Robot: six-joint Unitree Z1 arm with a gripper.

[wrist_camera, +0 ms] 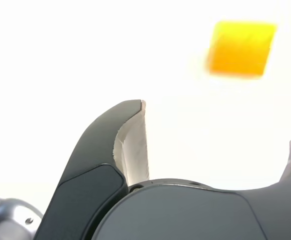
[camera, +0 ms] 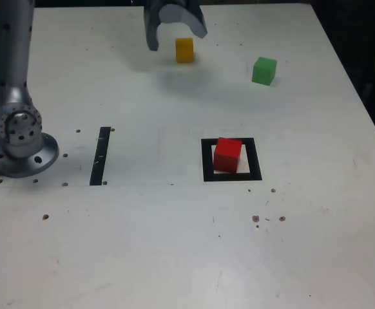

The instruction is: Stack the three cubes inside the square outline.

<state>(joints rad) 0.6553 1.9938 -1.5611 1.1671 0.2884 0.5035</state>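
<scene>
1. White tabletop (camera: 174,257): small solid red cube (camera: 227,154) sits inside the thick black square outline (camera: 206,161)
2. Small solid yellow cube (camera: 184,49) lies just beside the grey gripper (camera: 174,31), jaws wide apart, empty
3. Small solid green cube (camera: 264,70) lies well apart
4. Cubes look light and rigid; pinch opposite flat faces

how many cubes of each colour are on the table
red cube: 1
yellow cube: 1
green cube: 1
total: 3
</scene>
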